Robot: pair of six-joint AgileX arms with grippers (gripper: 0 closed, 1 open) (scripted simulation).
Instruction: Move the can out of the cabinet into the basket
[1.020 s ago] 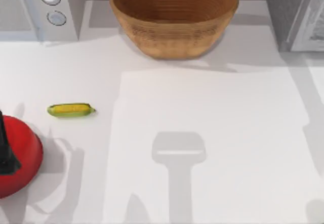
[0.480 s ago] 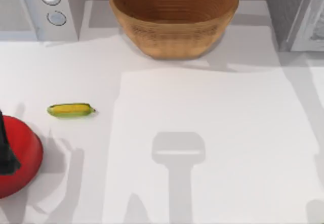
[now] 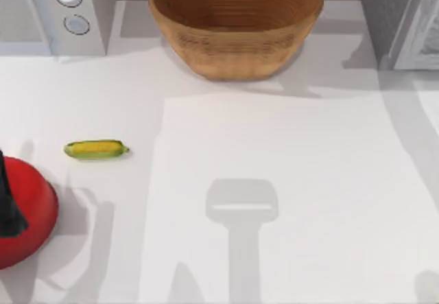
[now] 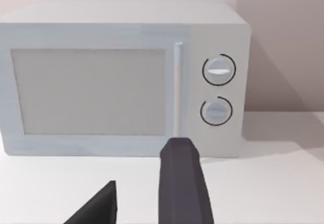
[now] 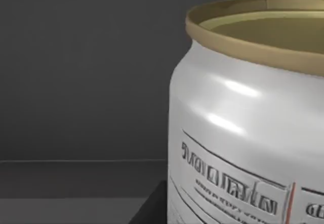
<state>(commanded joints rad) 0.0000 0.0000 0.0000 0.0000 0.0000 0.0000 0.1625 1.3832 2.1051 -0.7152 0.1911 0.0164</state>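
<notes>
**Desk:** Where's the can?

**Me:** On my right wrist view the can (image 5: 248, 118) stands upright and very close, silver-white with a dull gold rim and red marks on its label. Dark grey walls are behind it and a dark floor under it, so it sits inside the cabinet (image 3: 401, 16), which is at the counter's (image 3: 288, 180) far right corner in the top view.

**Desk:** Is the right tool on it?

**Me:** I cannot tell. A dark edge shows beside the can's base, but I can't say whether the right tool is open or closed.

**Desk:** And the basket?

**Me:** The basket (image 3: 236, 43) is at the far middle of the counter, left of the cabinet and apart from it.

**Desk:** Left side?

**Me:** My left tool (image 4: 147, 198) faces the microwave (image 4: 121, 77) at the far left corner. Its fingers (image 4: 183, 183) are spread with a gap between them, holding nothing.

**Desk:** Anything else down there?

**Me:** A corn cob (image 3: 96, 149) lies on the left part of the counter, and a red pot (image 3: 24, 218) sits at the left edge, nearer than the cob.
</notes>
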